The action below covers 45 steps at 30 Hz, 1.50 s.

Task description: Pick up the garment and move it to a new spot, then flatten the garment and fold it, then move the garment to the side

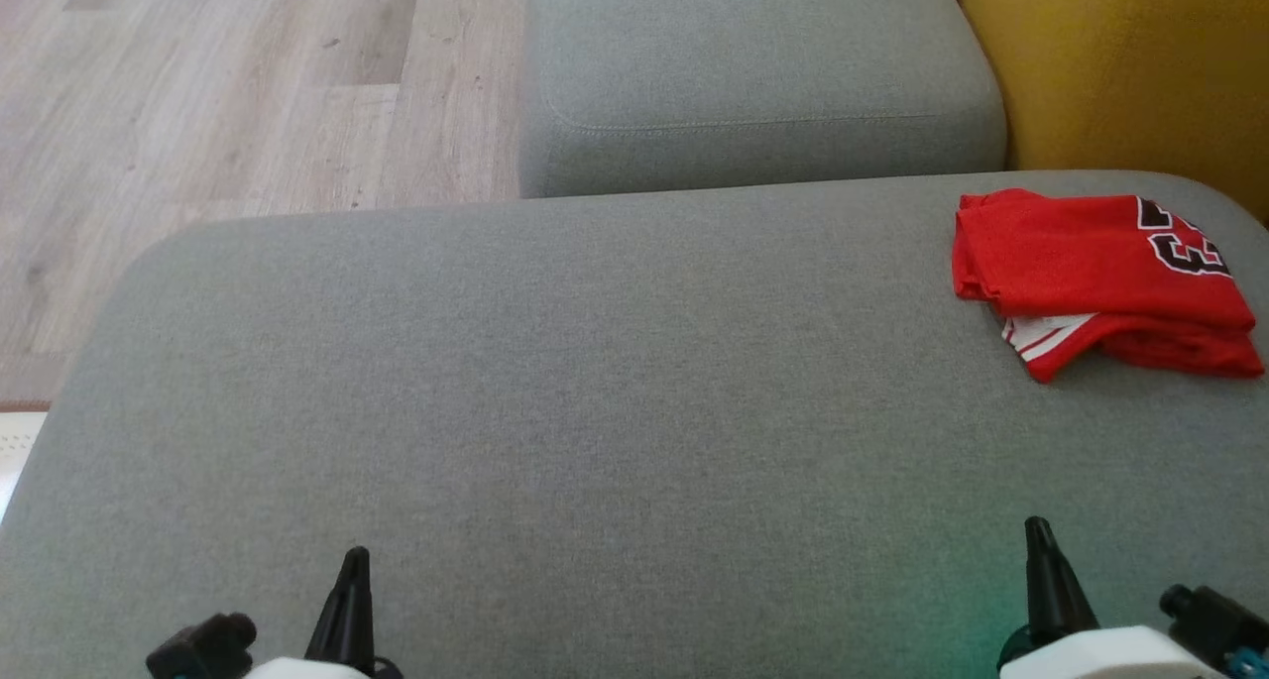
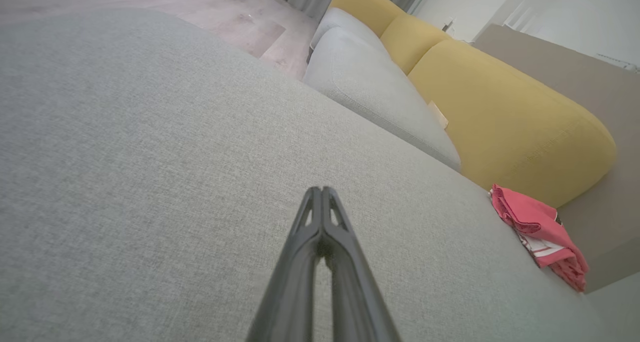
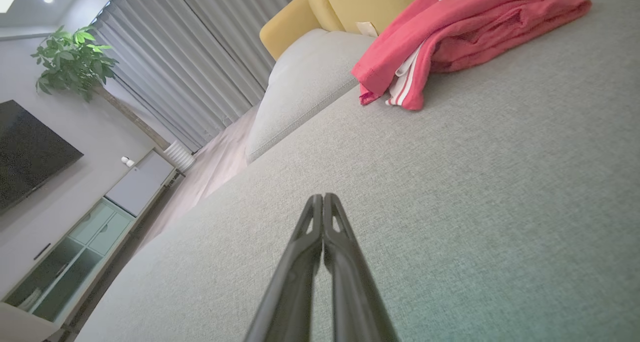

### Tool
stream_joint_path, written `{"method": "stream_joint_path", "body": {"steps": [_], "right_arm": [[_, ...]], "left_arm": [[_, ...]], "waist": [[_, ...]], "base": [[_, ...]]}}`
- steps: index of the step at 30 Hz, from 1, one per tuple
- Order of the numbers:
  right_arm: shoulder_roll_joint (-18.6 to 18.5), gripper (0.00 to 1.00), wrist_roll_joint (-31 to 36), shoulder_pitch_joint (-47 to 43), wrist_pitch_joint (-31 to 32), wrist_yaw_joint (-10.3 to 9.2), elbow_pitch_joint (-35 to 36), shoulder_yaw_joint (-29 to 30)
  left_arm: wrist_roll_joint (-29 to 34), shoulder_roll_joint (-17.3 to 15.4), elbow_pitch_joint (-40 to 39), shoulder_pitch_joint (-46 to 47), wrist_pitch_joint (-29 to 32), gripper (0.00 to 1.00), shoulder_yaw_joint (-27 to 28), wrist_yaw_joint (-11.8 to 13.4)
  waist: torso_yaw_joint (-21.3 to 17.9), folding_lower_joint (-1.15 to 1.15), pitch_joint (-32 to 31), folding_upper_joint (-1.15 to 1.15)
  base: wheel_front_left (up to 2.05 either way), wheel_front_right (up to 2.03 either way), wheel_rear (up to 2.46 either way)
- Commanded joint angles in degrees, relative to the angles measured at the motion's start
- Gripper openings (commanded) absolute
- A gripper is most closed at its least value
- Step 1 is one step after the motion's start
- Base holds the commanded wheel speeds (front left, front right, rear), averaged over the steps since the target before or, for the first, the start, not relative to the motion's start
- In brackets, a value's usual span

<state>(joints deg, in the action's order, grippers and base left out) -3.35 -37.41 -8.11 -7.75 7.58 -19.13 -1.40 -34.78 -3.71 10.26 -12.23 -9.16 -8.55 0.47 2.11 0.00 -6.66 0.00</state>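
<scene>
Two grippers: left gripper (image 1: 354, 557) and right gripper (image 1: 1037, 526), jaws pressed together, empty
Shirt (image 1: 1095, 278): folded, well ahead-right of the jaws, seemingly set aside as finished

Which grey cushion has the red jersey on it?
The larger, nearer grey fabric cushion; the folded red jersey lies at its right edge, not on the smaller cushion.

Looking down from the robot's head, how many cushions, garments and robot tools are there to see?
Cushions: 3, the large grey cushion, the small grey cushion, the yellow cushion
Garments: 1, the red jersey, folded
Tools: 2, the left tool and the right tool, both shut
Total: 6
</scene>
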Motion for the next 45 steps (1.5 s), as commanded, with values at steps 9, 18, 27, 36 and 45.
{"method": "stream_joint_path", "body": {"steps": [9, 18, 27, 36, 45], "right_arm": [[-0.01, 0.0, -6.26, 4.62, 1.57, -0.03, 2.48, 0.79], [0.04, 0.0, -11.9, 5.74, 3.05, -0.03, 2.79, 1.63], [0.11, 0.0, -18.18, 7.0, 4.7, -0.04, 3.13, 2.56], [0.16, 0.0, -23.84, 8.13, 6.18, -0.05, 3.44, 3.4], [0.21, 0.0, -28.87, 9.13, 7.5, -0.05, 3.71, 4.14]], "left_arm": [[-6.82, -0.9, -1.06, 4.66, 1.3, 0.0, 2.11, -1.05], [-13.04, -0.98, -0.53, 6.22, 2.65, 0.0, 3.22, -1.85], [-19.93, -1.04, 0.07, 7.97, 4.19, 0.0, 4.51, -2.75], [-26.09, -1.06, 0.62, 9.55, 5.62, 0.0, 5.71, -3.56], [-31.55, -1.06, 1.12, 10.96, 6.92, 0.0, 6.82, -4.27]], "waist": [[-0.22, 0.0, 0.7, 0.0], [-0.44, 0.0, 1.41, 0.0], [-0.68, 0.0, 2.21, 0.0], [-0.9, 0.0, 2.93, 0.0], [-1.1, 0.0, 3.57, 0.0]], "base": [[0.0, 0.0, 0.0], [0.0, 0.0, 0.0], [0.0, 0.0, 0.0], [0.0, 0.0, 0.0], [0.0, 0.0, 0.0]]}}
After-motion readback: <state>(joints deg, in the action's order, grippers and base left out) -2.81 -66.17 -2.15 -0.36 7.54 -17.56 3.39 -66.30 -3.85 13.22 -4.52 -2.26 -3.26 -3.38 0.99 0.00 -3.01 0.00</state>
